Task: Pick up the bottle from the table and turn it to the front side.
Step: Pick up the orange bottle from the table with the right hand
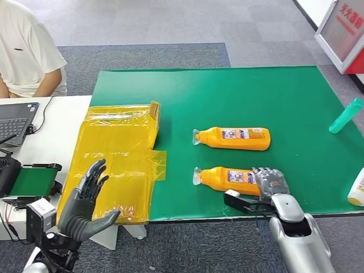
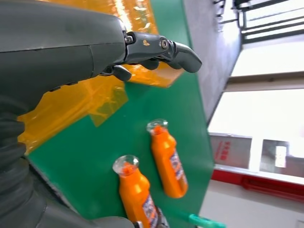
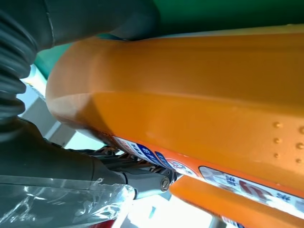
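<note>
The near orange bottle (image 1: 225, 178) lay on its side on the green mat (image 1: 278, 96), clear cap pointing toward the yellow plastic sheet (image 1: 116, 159), and its base end was gripped by the right hand (image 1: 270, 183), whose fingers were wrapped over it. A second orange bottle (image 1: 234, 138) lay parallel just beyond, apart from it. The left hand (image 1: 86, 199) was held raised near the sheet, fingers spread and empty. A teal bottle (image 1: 346, 116) lay at the mat's far right edge.

Yellow plastic sheet (image 1: 120, 153) over green mat's (image 1: 257, 96) left edge. Laptop (image 1: 15, 120) on white table (image 1: 64, 131), seated person (image 1: 25, 48) behind. Teal bottle (image 1: 346, 115) far right.
</note>
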Tool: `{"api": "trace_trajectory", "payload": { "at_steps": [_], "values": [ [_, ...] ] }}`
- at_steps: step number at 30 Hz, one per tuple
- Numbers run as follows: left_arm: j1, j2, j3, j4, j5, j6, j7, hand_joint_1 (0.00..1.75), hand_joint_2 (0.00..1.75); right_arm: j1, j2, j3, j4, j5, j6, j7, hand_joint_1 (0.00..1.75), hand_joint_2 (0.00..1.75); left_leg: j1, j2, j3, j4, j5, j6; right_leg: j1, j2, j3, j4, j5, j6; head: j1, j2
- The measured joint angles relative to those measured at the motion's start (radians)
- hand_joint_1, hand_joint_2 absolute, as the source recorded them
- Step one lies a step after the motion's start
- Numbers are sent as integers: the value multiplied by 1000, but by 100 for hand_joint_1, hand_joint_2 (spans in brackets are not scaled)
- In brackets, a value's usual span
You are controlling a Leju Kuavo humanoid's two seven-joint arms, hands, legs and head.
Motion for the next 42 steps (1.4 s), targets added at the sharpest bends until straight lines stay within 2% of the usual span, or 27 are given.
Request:
{"api": "trace_trajectory", "payload": {
  "at_steps": [6, 14, 20, 25, 28, 31, 36, 42],
  "values": [
    [-35, 30, 11, 0, 28, -17, -8, 0, 175, -75, 32, -19, 84, -7, 15, -2, 175, 175, 0, 1, 1, 0, 3, 0, 0, 0, 0, 0, 3, 0, 0, 0],
    [-41, 43, 13, 0, 27, -17, -8, 0, 175, -84, 45, -27, 102, -27, 15, -3, 175, 175, 0, 1, 1, 0, 4, 0, 0, 0, 0, 0, 4, 0, 0, 0],
    [-47, 45, 5, 0, 24, -10, -2, 0, 175, -46, 59, -61, 48, -127, -3, -32, 175, 175, 0, 0, -1, 0, 4, 0, 0, 0, -1, 0, 4, 0, 0, 0],
    [-36, 42, -8, 0, 16, 4, 8, 0, 175, 41, 123, -97, -81, -363, -5, -83, 175, 175, 0, 0, -7, 0, 4, 0, 0, 0, -7, 0, 4, 0, 0, 0],
    [-24, 36, -13, 0, 3, 6, 7, 0, 175, 85, 175, -105, -168, -546, 18, -89, 175, 175, 0, 0, -11, 0, 5, -1, 1, 0, -11, 0, 4, 0, 0, 0],
    [-13, 30, -14, 0, -1, 6, 3, 0, 175, 114, 209, -105, -226, -655, 29, -90, 175, 175, 0, 0, -13, 0, 4, -1, 1, 0, -13, 0, 3, 0, 0, 0],
    [-10, 21, -13, 0, -1, 6, -4, 0, 175, 154, 233, -90, -293, -907, 38, -111, 175, 175, 0, 0, -15, 0, 3, 0, 0, 0, -13, 0, 2, 1, 0, 0],
    [-13, 7, -22, 0, 13, 24, 2, 0, 175, 191, 254, -46, -380, -1113, 26, -135, 175, 175, 0, 0, -15, 0, 3, 0, 0, 0, -14, 0, 2, 1, 0, 0]
  ]
}}
